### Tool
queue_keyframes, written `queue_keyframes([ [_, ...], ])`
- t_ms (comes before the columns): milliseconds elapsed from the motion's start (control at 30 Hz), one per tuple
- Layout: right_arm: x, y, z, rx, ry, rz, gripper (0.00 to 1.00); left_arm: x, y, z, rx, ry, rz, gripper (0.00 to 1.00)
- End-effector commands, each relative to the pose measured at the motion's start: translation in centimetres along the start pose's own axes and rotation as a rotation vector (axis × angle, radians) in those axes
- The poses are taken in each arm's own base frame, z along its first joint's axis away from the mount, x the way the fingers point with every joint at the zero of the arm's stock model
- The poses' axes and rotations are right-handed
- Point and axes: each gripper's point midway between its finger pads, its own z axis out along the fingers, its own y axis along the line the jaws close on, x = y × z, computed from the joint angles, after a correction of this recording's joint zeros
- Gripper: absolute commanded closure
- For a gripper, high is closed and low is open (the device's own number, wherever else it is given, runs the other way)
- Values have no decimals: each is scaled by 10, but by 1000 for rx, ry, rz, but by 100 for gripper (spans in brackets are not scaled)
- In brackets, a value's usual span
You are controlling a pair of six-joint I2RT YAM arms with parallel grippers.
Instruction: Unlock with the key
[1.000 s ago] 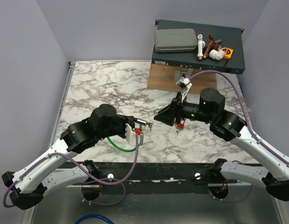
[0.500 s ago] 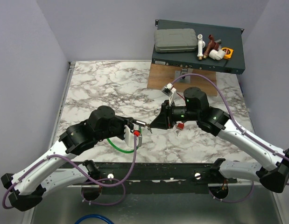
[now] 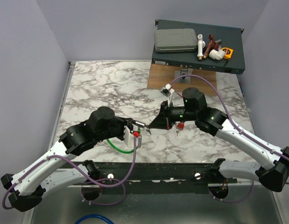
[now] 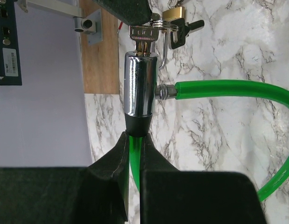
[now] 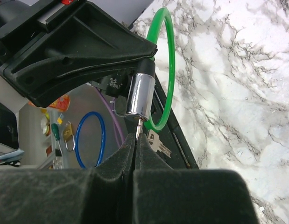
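The lock is a chrome cylinder [image 4: 140,84] on a green cable [image 4: 228,88]; it also shows in the right wrist view [image 5: 138,95]. My left gripper [image 4: 134,140] is shut on the green cable just below the cylinder's black collar and holds it above the marble table top. A small silver key [image 4: 143,35] sits in the cylinder's far end. My right gripper [image 5: 136,137] is shut on that key's head [image 5: 138,126]. A second silver key [image 5: 158,142] hangs from its ring. A small red tag [image 3: 180,125] shows under the right gripper [image 3: 151,128].
A brass padlock [image 4: 174,11] lies on the marble behind the key ring. A dark box [image 3: 198,60] with pipe fittings and a grey case stands at the back right, with a wooden board [image 3: 160,77] in front. A blue cable loop [image 5: 90,140] lies below the table.
My right gripper has moved left up to the lock cylinder held by the left gripper. In the last half second my right gripper closed on the key.
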Motion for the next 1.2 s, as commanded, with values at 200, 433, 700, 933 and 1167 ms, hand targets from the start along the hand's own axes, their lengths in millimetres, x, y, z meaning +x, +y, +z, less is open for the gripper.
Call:
queue_keyframes([
  [200, -19, -4, -3, 48, -95, -237, 99, -27, -1, 1, 103, -88, -32, 100],
  [433, -20, 16, -17, 57, -223, -583, 99, -39, -3, 2, 176, -103, -109, 100],
  [700, 1, 29, -6, 86, -146, -858, 99, -58, -6, -7, 293, -143, -200, 100],
  [933, 4, 28, -7, 265, -112, -1124, 99, -64, -7, -17, 458, -130, -409, 100],
  [1167, 2, 29, -9, 392, -99, -1333, 99, -65, -10, -25, 471, -180, -433, 100],
])
